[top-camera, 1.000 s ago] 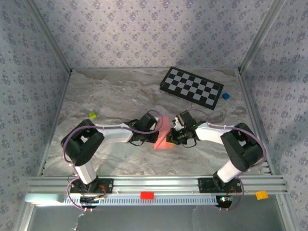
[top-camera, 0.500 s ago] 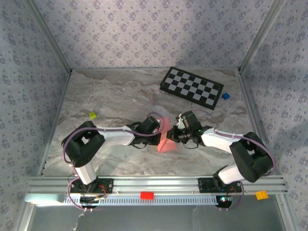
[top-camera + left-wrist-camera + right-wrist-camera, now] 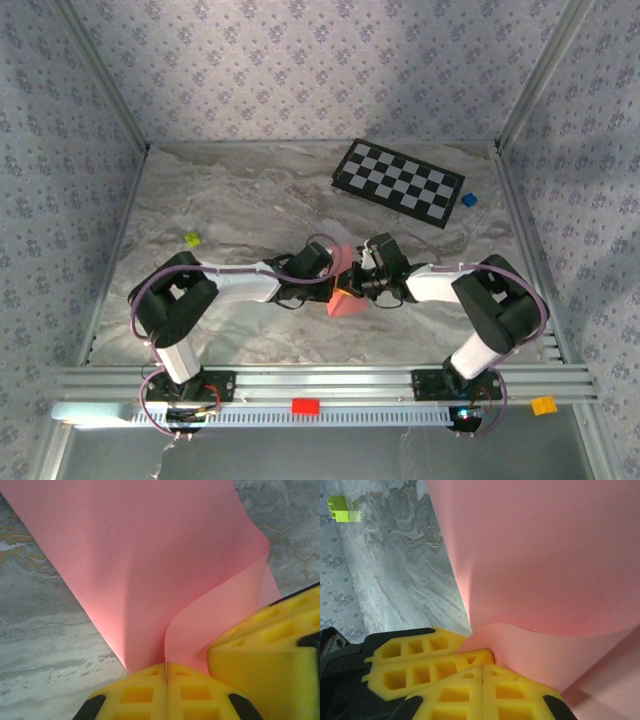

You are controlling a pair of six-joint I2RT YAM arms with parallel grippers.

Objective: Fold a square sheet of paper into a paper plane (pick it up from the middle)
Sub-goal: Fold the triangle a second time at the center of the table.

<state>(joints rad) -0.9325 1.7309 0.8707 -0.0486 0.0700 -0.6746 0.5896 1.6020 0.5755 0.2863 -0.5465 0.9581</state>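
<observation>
The square sheet of paper [image 3: 346,290] is sitting on the marble table [image 3: 220,200], well apart from the checkerboard [image 3: 398,183], on the checkerboard's near side and a bit to its left. Both arms are reaching in and meeting at it. The left gripper [image 3: 335,282] is pinching the sheet on the side farther from the checkerboard's right end, and the right gripper [image 3: 356,284] is pinching it from the other side, so the two are working just beside each other.

In the left wrist view the left gripper [image 3: 166,672] is pressing its yellow pads together on the paper [image 3: 150,570] with no gap between them. The sheet is rising out of the pinch and curling over in a smooth bend, not lying flat. The right gripper's yellow fingers [image 3: 270,645] are crowding in just beside, touching the paper.

In the right wrist view the right gripper [image 3: 484,672] is doing likewise, with its pads closed on a bent-over edge of the pink sheet [image 3: 545,555] and the left gripper's fingers [image 3: 420,655] lying right against them.

No sharp crease is showing, only soft curves.

A green block [image 3: 192,239] is lying well to the checkerboard's left, and a blue block [image 3: 468,200] is sitting just beside its right end.
</observation>
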